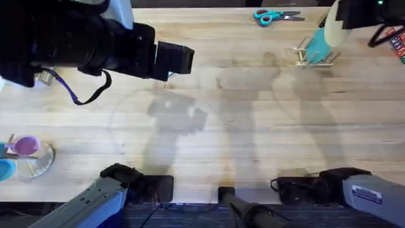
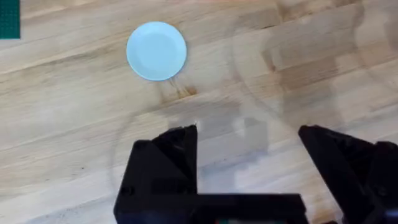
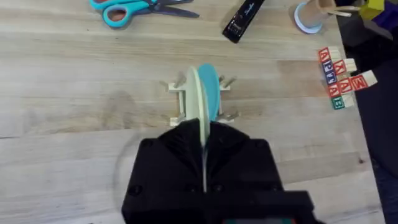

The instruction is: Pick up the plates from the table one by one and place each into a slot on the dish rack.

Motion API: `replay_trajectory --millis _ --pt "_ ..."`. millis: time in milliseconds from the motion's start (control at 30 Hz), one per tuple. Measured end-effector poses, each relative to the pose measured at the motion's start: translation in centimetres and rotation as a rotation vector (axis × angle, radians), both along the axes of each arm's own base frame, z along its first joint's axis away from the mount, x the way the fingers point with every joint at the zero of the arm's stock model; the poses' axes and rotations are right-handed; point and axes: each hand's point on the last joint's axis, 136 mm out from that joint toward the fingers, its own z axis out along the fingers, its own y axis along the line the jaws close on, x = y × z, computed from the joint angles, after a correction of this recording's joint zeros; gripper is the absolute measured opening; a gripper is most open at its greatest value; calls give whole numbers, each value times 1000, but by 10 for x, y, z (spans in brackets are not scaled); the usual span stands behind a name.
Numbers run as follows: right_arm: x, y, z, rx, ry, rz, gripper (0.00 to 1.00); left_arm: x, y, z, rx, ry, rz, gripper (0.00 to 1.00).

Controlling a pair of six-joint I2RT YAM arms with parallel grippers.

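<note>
The cream plate (image 3: 198, 99) is pinched edge-on by the closed right gripper (image 3: 204, 140) above the rack (image 3: 180, 102), beside a teal plate (image 3: 210, 93); it should be lowered straight into 1 slot. The left gripper (image 2: 249, 140) is spread open, empty, near the blue plate (image 2: 156, 51).

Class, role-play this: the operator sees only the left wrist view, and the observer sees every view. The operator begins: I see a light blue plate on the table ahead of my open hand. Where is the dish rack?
Observer: The dish rack stands on the far right part of the table, near the turquoise scissors.
Operator: Is anything in it?
Observer: Yes, a blue-green plate stands on edge between its pegs.
Operator: What is the right hand doing?
Observer: The right hand is shut on the cream plate, holding it on edge at the rack beside the blue-green one. I cannot tell whether it is seated in a slot.
</note>
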Motion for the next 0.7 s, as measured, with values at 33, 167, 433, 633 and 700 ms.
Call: replay_trajectory --millis 33,167,433,633,700 --pt "3 0 -3 -1 4 -1 28 0 0 0 0 0 0 993" --pt "14 1 -14 -2 22 -3 29 0 0 0 0 0 0 993" --pt "24 -4 -28 -27 50 -28 28 0 0 0 0 0 0 993" --pt "25 -11 -31 -44 59 -54 28 0 0 0 0 0 0 993" --pt "24 -12 -31 -46 59 -56 28 0 0 0 0 0 0 993"
